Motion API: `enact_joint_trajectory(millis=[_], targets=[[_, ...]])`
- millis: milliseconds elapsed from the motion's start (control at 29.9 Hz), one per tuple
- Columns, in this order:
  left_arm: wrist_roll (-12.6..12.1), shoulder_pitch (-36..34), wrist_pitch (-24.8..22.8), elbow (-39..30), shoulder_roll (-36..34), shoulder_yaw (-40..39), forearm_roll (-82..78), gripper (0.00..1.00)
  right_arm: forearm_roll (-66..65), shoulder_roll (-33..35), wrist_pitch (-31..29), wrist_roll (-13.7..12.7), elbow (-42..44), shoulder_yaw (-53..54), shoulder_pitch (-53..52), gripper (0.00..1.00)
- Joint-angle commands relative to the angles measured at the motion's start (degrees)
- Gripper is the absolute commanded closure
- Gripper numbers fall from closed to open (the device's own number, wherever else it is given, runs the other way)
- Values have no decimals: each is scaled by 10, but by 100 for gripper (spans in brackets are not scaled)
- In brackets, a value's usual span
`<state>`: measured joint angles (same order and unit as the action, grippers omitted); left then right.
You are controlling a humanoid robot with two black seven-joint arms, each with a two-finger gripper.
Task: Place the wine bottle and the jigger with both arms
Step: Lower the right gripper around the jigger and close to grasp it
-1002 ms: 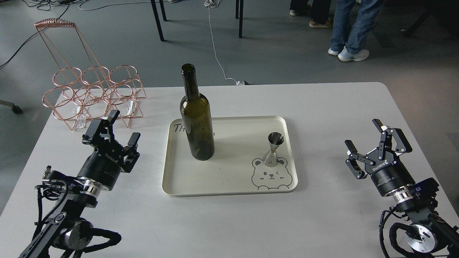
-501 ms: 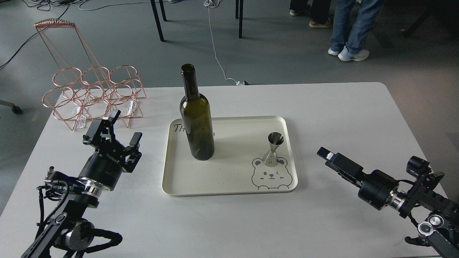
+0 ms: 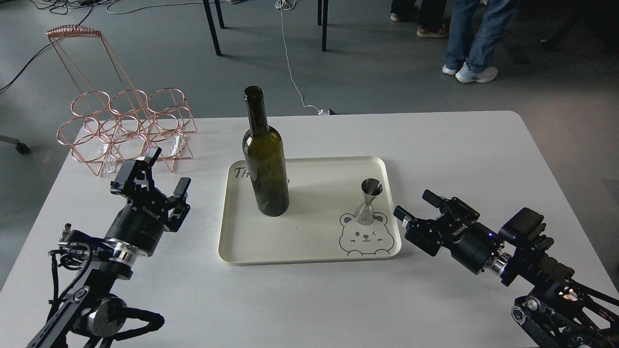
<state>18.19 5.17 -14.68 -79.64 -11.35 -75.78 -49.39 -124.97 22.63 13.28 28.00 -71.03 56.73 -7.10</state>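
Head view, over a white table (image 3: 459,145): my right gripper (image 3: 417,211) lies low and level just off the right rim of the cream tray (image 3: 309,253), its jaws spread wide and holding nothing, pointed toward the jigger (image 3: 367,202). My left gripper (image 3: 157,173) hovers over the table left of the tray, jaws likewise parted and empty, angled up toward the wine bottle (image 3: 265,159).

Both task items stand on the tray. The bottle is in the left half, upright, its long axis vertical and its open mouth facing up, the neck rising well above the jigger. The jigger stands upright in the right half, on the head of the printed bear (image 3: 363,238), its long axis vertical too, one cone open upward and the other resting on the tray. The two are well apart.

The step in hand, as I judge it, is the reach for the jigger. To do it well I should clear the tray's raised rim first, then bring one finger to each side of the narrow waist, closing gently and squarely; the piece is light, shiny and top-heavy, so a glancing touch could tip it. A copper wire bottle rack (image 3: 125,130) stands at the table's far left corner.
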Motion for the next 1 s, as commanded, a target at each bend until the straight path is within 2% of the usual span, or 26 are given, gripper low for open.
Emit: enact_joint_trajectory(millis=[0, 234, 969], targets=[[0, 0, 0, 0, 0, 0, 0, 2, 0, -28, 4, 0, 19, -9, -23, 5], [1, 0, 0, -1, -1, -5, 0, 2, 0, -47, 4, 0, 52, -38, -51, 5], [1, -1, -1, -4, -2, -7, 0, 2, 0, -46, 0, 0, 109, -127, -118, 7]])
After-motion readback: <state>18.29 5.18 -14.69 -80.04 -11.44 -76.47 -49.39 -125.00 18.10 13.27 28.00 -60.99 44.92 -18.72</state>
